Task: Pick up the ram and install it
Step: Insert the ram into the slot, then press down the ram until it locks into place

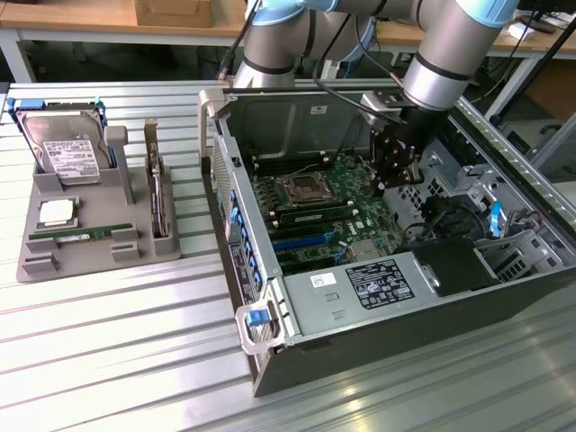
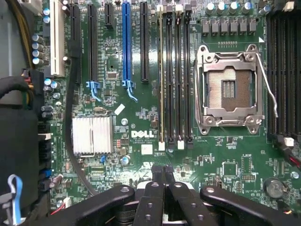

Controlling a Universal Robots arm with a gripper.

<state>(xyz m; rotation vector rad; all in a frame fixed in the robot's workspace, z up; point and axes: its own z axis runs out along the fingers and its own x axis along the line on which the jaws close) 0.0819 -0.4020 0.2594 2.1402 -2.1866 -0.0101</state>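
Hovering over the motherboard [image 1: 333, 202], the gripper [image 1: 393, 171] sits pinched together and empty; the ram [image 1: 79, 236] lies far left in the tray [image 1: 81, 256].

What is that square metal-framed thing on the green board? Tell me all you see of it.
It is the processor socket, lying flat on the green motherboard beside long black memory slots. A silvery metal frame surrounds a brownish contact field. No chip sits in it. A thin wire lever runs along one side.
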